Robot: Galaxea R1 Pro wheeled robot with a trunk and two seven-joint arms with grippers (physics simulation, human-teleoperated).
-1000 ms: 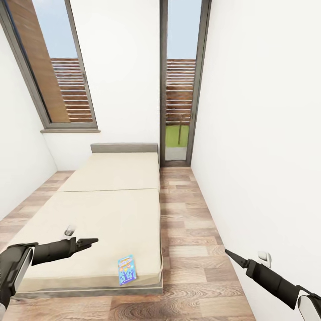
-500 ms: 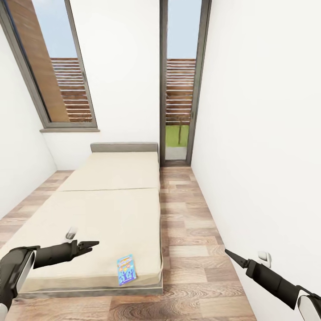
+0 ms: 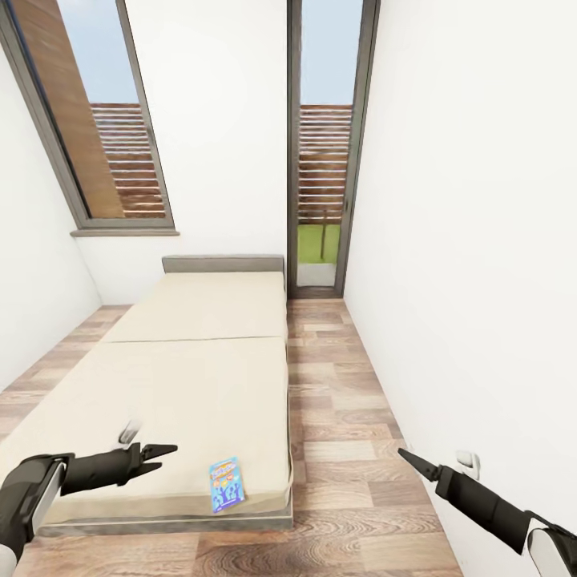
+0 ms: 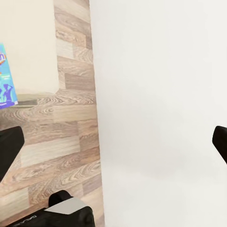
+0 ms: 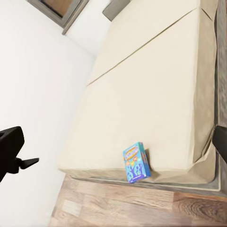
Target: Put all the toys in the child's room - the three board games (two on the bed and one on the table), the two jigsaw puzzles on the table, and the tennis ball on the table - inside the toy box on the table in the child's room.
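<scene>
Robot faces the low beige bed [image 3: 200, 385] in the white-walled room with wood-plank floor [image 3: 344, 433].

1 light blue card board game box with colourful print [image 3: 226, 484] lies flat on the mattress near its foot edge, at 6 o'clock in the head view. The left gripper [image 3: 164, 450] hovers over the mattress at 8 o'clock, fingers wide open, holding nothing. The right gripper [image 3: 407, 458] is above the floor at 4 o'clock; I cannot tell whether it is open or closed.
</scene>
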